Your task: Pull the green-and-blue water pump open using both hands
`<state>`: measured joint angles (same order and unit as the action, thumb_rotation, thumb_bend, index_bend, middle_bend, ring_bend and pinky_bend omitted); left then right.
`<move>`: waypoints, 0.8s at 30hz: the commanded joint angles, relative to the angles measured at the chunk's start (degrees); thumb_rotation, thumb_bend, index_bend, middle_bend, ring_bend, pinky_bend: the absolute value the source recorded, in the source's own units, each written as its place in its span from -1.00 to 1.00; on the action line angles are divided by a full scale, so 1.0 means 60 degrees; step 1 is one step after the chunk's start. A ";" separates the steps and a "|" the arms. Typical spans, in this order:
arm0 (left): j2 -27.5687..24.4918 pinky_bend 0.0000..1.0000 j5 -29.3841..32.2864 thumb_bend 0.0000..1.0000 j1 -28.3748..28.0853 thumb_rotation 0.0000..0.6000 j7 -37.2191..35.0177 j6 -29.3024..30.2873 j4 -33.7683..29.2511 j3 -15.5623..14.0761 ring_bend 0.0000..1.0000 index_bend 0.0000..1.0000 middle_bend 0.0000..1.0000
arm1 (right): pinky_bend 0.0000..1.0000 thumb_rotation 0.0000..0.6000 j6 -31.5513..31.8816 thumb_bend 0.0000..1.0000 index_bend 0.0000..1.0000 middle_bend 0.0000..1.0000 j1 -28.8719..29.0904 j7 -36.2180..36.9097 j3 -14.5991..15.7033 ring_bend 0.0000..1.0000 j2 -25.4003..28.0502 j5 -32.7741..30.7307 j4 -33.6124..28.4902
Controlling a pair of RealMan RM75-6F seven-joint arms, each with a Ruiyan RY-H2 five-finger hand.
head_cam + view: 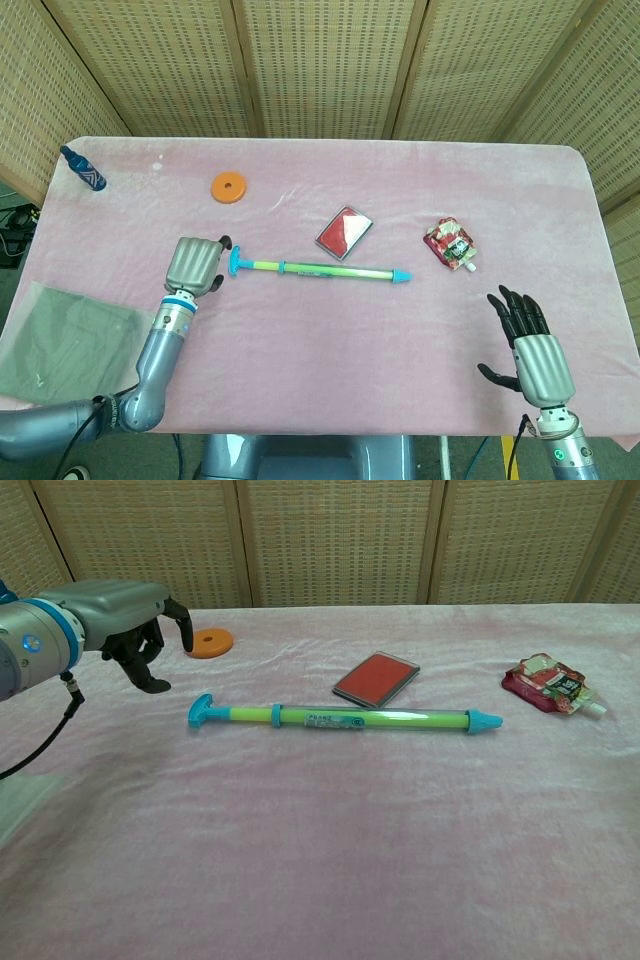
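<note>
With the water pump [318,268] lying crosswise mid-counter, the left robot hand [194,266], fingers loosely curled on nothing, should settle squarely over the T-handle (just beside it now), while the right robot hand [530,345], spread and empty, must reach the nozzle end.

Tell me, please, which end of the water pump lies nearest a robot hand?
The T-shaped blue handle end of the water pump: the left robot hand hovers beside it, while the pointed nozzle end lies well away from the right robot hand.
</note>
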<state>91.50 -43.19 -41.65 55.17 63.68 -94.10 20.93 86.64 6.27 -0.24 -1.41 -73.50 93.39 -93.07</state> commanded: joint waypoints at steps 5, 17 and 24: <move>0.0802 0.35 0.0968 -0.34 -0.0884 1.00 0.0225 -0.0234 0.1198 -0.0057 0.41 -0.27 0.63 | -0.97 1.00 -0.0028 -0.55 -0.99 -1.00 0.0013 0.0073 -0.0010 -1.00 -0.0018 -0.0038 0.0076; 0.1875 0.35 0.1901 -0.34 -0.1936 1.00 0.0298 -0.0600 0.2840 -0.0174 0.41 -0.22 0.63 | -0.97 1.00 -0.0161 -0.55 -0.99 -1.00 0.0058 0.0179 -0.0080 -1.00 -0.0072 -0.0254 0.0254; 0.2503 0.35 0.2136 -0.33 -0.2443 1.00 0.0184 -0.0954 0.3982 -0.0217 0.41 -0.21 0.63 | -0.97 1.00 -0.0236 -0.55 -0.99 -1.00 0.0077 0.0214 -0.0131 -1.00 -0.0093 -0.0405 0.0342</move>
<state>105.41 -30.93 -55.33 56.54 58.72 -71.72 19.74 85.25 6.72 1.02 -2.16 -74.05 91.00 -91.06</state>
